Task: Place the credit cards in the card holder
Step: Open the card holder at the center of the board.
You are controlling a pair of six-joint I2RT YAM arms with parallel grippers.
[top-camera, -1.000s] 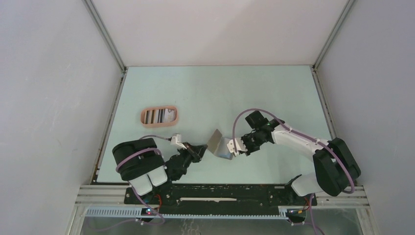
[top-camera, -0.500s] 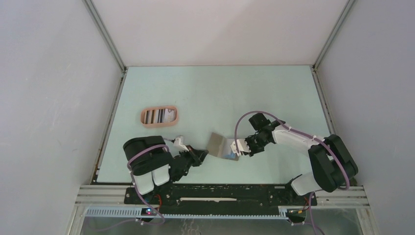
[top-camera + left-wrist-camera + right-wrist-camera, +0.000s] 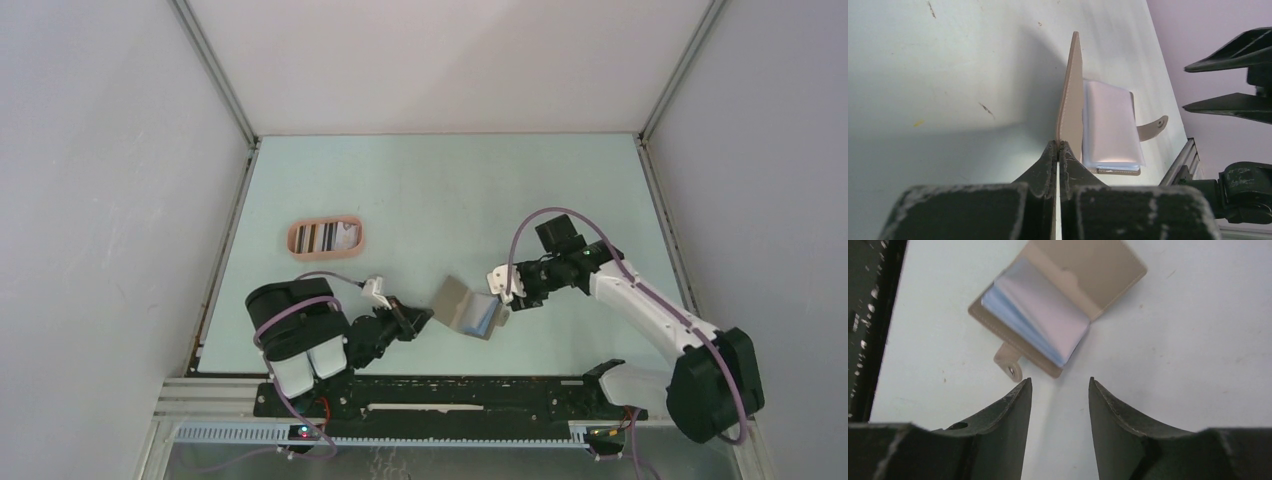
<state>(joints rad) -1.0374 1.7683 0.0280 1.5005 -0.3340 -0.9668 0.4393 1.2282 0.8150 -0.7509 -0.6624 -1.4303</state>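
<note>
Now my left gripper (image 3: pixel 1058 145) is clamped hard on the bottom edge of the wallet cover (image 3: pixel 1071 105), fingertips pressed together with the tan flap standing upright between them. My right gripper (image 3: pixel 1060 382) is spread wide and holds nothing. Half a second ago its fingers were against the right edge of the wallet (image 3: pixel 468 308); since then it has drawn back and hangs just beside that edge, apart from it, and the right arm has swung outward toward the right side of the table (image 3: pixel 450 190). The wallet itself lay open then too, and it still gapes, with the cover raised on my left side and the clear sleeves (image 3: pixel 1040 315) exposed, blue showing under them. I cannot tell how many cards sit in those sleeves. The snap tab (image 3: pixel 1009 362) sticks out flat from the wallet's lower half, toward my right fingers. Well away, on the far left, the tray lies where it did before, with striped credit cards (image 3: pixel 322 237) lying inside its rim.
</note>
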